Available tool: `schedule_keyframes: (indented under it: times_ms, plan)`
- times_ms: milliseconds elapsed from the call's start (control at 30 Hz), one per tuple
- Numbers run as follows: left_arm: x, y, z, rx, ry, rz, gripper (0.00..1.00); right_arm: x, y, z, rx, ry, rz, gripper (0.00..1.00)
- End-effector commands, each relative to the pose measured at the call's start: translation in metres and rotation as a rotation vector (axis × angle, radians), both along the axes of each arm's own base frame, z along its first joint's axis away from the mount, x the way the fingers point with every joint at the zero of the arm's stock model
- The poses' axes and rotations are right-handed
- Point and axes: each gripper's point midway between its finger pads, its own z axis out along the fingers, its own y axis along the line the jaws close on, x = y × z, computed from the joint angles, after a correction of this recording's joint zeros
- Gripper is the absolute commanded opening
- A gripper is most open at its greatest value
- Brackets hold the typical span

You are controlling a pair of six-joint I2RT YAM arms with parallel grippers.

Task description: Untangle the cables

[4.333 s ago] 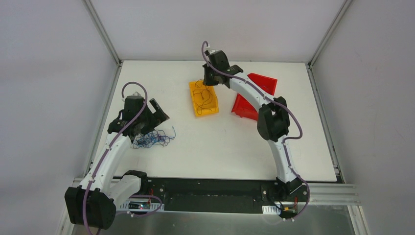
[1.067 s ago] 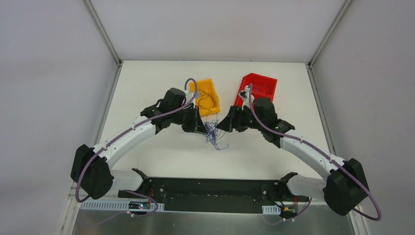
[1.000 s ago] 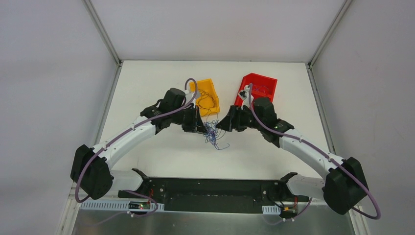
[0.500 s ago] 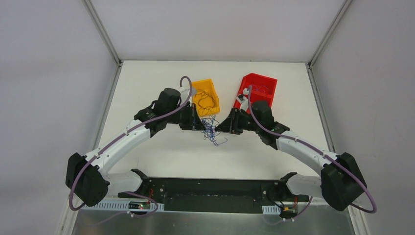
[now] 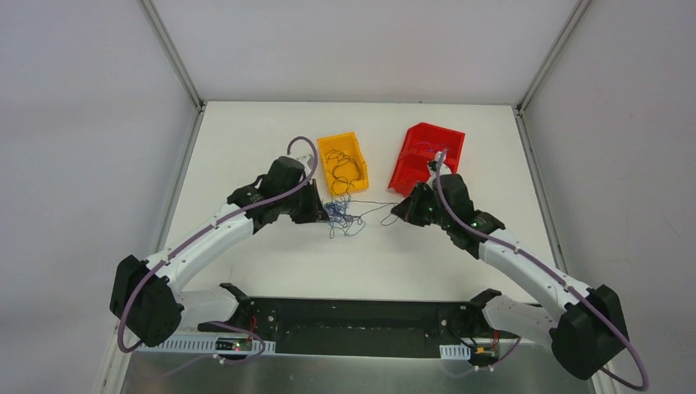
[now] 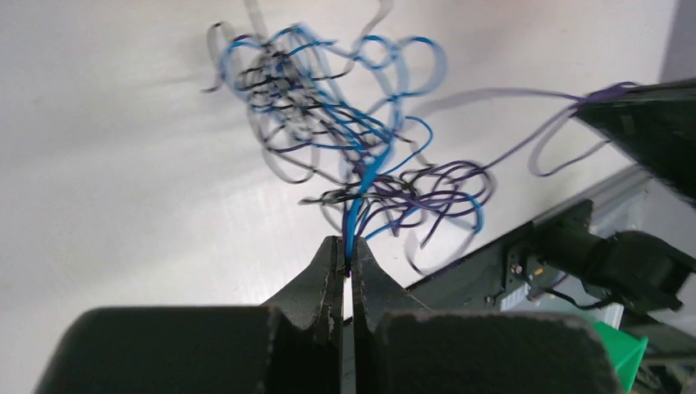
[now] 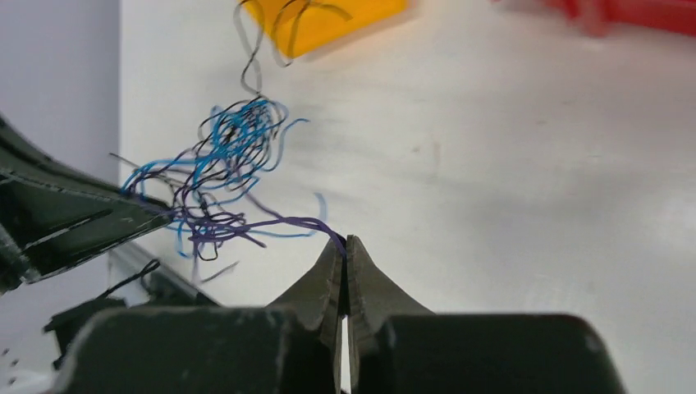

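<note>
The cables (image 5: pixel 341 215) are a small tangle of thin blue, black and purple wires hanging just above the table, in front of the yellow bin. My left gripper (image 5: pixel 322 215) is shut on a bundle of blue strands at the tangle's left side; the left wrist view shows the cables (image 6: pixel 345 139) fanning out from the left gripper (image 6: pixel 346 250). My right gripper (image 5: pixel 398 212) is shut on purple strands that run leftward to the tangle. In the right wrist view those strands leave the right gripper (image 7: pixel 345 245) toward the cables (image 7: pixel 222 156).
A yellow bin (image 5: pixel 361 164) holding black wires sits behind the tangle, with one wire trailing over its front edge. A red bin (image 5: pixel 410 172) holding a few wires stands to its right, just behind my right wrist. White table all around.
The right gripper has shut on purple strands and drawn back to the right. The left gripper has shifted left with its bundle. The tangle is now stretched out between them.
</note>
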Motion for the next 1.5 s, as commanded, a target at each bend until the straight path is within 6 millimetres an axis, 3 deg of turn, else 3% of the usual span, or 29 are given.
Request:
schedule_keyframes:
  times_ms: [0, 167, 300, 533, 700, 767, 1000, 1033, 1067, 1100, 1133, 1167, 1300, 1433, 1467]
  plan:
    - [0.008, 0.069, -0.028, 0.243, 0.056, 0.285, 0.0, 0.019, -0.078, -0.008, -0.232, -0.062, -0.293, 0.0]
    - [0.006, 0.135, -0.034, 0.333, 0.104, 0.527, 0.0, 0.017, -0.132, -0.004, -0.293, -0.107, -0.485, 0.0]
    - [-0.001, 0.176, -0.03, 0.395, 0.091, 0.684, 0.0, 0.013, -0.159, -0.003, -0.32, -0.129, -0.589, 0.0]
    - [-0.012, 0.222, -0.014, 0.513, 0.047, 0.909, 0.0, 0.013, -0.183, 0.0, -0.353, -0.154, -0.693, 0.0]
    - [-0.018, 0.244, -0.002, 0.543, 0.004, 1.032, 0.0, 0.015, -0.205, 0.01, -0.39, -0.175, -0.793, 0.0]
    - [-0.019, 0.246, 0.001, 0.541, -0.009, 1.041, 0.0, 0.014, -0.21, 0.014, -0.393, -0.184, -0.815, 0.0]
    - [-0.015, 0.239, -0.001, 0.556, 0.004, 0.968, 0.0, 0.009, -0.183, 0.018, -0.308, -0.185, -0.671, 0.0]
    - [-0.014, 0.24, -0.001, 0.564, 0.002, 0.974, 0.04, 0.009, -0.182, 0.019, -0.305, -0.187, -0.663, 0.0]
    - [-0.014, 0.24, -0.002, 0.568, 0.004, 0.971, 0.17, 0.01, -0.178, 0.019, -0.3, -0.192, -0.644, 0.0]
    - [-0.014, 0.239, -0.003, 0.569, 0.008, 0.961, 0.52, 0.011, -0.173, 0.02, -0.29, -0.199, -0.611, 0.0]
    - [-0.014, 0.237, -0.003, 0.565, 0.015, 0.946, 0.7, 0.011, -0.166, 0.021, -0.276, -0.2, -0.573, 0.0]
    - [-0.014, 0.232, -0.004, 0.549, 0.024, 0.924, 0.78, 0.011, -0.158, 0.022, -0.257, -0.196, -0.534, 0.0]
    - [-0.01, 0.219, -0.004, 0.494, 0.013, 0.852, 0.81, 0.007, -0.12, 0.031, -0.153, -0.179, -0.351, 0.0]
    - [0.001, 0.189, -0.008, 0.382, -0.029, 0.688, 0.79, 0.005, -0.106, 0.039, -0.108, -0.172, -0.29, 0.0]
    - [0.002, 0.183, -0.01, 0.362, -0.025, 0.663, 0.79, 0.005, -0.107, 0.039, -0.114, -0.165, -0.29, 0.07]
